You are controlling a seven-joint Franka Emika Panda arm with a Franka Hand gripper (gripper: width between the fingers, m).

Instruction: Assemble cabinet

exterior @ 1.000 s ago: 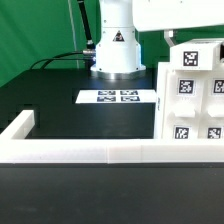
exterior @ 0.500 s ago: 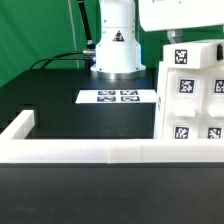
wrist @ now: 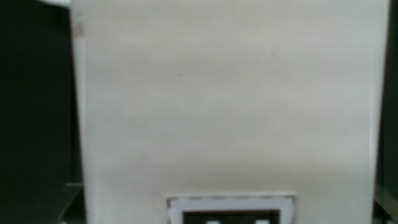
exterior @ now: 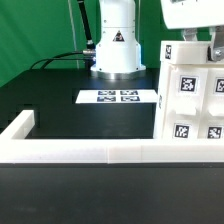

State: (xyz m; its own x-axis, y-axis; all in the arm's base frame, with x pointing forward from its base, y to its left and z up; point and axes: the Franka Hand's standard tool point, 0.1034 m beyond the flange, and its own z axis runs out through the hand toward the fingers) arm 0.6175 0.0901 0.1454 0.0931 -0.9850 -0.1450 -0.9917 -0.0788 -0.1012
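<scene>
At the exterior view's right edge stands the white plastic boxy cabinet with black-and-white square tags, on the black table against the long low white border rail. Above it hangs the gripper, fingers closed on the cabinet's top. Beside lies the marker board. From the wrist, the cabinet's white face fills the frame.

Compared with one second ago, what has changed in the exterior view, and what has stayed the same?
The gripper turned in place; its fingers now show above the top of the cabinet. They hold it. The cabinet stayed in place. The marker board, the border rail and the arm's base stayed where they were.
</scene>
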